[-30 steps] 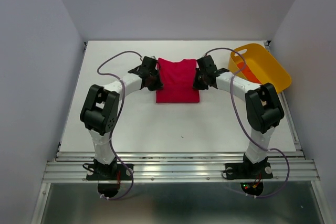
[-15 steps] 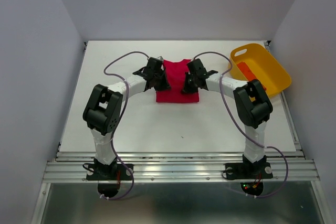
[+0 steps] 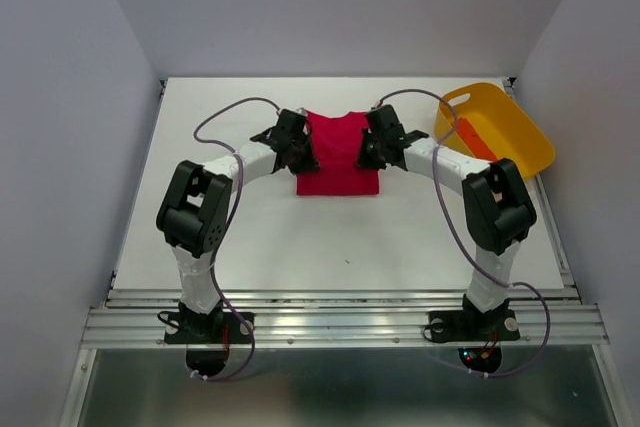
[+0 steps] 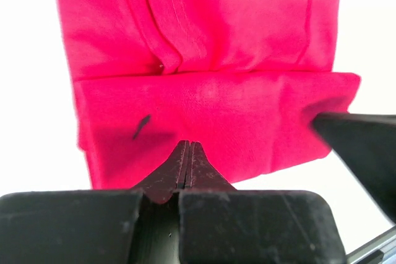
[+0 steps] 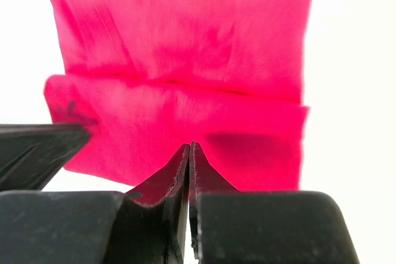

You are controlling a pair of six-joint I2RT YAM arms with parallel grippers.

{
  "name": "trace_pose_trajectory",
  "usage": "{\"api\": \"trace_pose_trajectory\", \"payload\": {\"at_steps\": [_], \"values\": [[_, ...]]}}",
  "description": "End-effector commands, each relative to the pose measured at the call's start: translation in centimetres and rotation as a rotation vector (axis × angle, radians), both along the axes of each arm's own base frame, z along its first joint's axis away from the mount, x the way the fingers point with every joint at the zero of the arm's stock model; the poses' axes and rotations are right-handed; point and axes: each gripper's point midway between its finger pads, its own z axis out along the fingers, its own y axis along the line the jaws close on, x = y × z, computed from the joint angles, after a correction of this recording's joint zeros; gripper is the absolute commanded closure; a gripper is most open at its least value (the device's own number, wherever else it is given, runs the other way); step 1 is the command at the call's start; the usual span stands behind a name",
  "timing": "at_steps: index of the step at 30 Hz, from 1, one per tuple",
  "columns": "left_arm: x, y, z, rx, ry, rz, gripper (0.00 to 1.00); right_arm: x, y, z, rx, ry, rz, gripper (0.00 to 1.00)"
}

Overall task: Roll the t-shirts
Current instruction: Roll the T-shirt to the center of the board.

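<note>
Overhead: one crimson t-shirt (image 3: 338,152) lies toward 12 o'clock on the white surface (image 3: 300,237). One orange-red rolled t-shirt (image 3: 468,137) sits in one yellow tub (image 3: 520,132) at 2 o'clock.
Left wrist: left gripper (image 4: 187,146), jaws pressed together, at the crimson fold.
Right wrist: right gripper (image 5: 189,149) likewise.

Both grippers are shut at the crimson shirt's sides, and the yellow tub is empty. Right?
No. The yellow tub is not empty: the top external view shows an orange-red roll inside it. The rest holds: left gripper and right gripper shut at the crimson shirt's sides.
</note>
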Motion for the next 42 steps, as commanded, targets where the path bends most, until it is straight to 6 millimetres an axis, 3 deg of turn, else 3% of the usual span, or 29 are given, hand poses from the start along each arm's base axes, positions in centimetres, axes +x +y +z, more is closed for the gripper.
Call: {"api": "trace_pose_trajectory", "payload": {"at_steps": [1,8,14,23,26,31,32,33,36,39,42], "values": [[1.3,1.7,5.1,0.009,-0.116,0.024,1.0,1.7,-3.0,3.0,-0.057,-0.097,-0.055,0.94],[0.5,1.4,2.2,0.006,-0.029,0.009,1.0,2.3,-3.8,-1.0,-0.103,-0.024,-0.052,0.95],[-0.4,1.6,-0.9,0.024,0.038,0.003,1.0,0.9,-4.3,-4.5,-0.132,0.054,-0.042,0.95],[-1.0,2.3,-2.1,0.063,0.053,-0.003,1.0,0.7,-5.0,-5.1,-0.174,0.053,-0.039,0.95],[-2.2,2.7,-3.2,0.076,0.082,-0.01,1.0,1.1,-5.3,-5.3,-0.199,0.048,-0.036,0.95],[-5.7,2.7,-3.8,0.092,0.098,-0.037,1.0,2.5,-5.1,-4.4,-0.23,-0.001,0.006,0.95],[-7.3,2.4,-4.2,0.104,0.112,-0.057,1.0,3.2,-4.8,-3.6,-0.226,-0.022,0.01,0.95],[-7.9,2.2,-3.4,0.099,0.096,-0.064,1.0,3.4,-4.7,-3.3,-0.224,-0.031,0.02,0.95],[-10.5,1.9,-3.4,0.109,0.111,-0.072,1.0,4.2,-3.9,-2.4,-0.215,-0.06,0.068,0.94],[-13.6,-0.2,-2.0,0.087,0.093,-0.133,1.0,4.9,-3.5,-1.8,-0.223,-0.089,0.109,0.94],[-15.1,-1.7,-1.0,0.061,0.084,-0.182,1.0,5.7,-3.2,-1.2,-0.232,-0.115,0.135,0.93]]}}
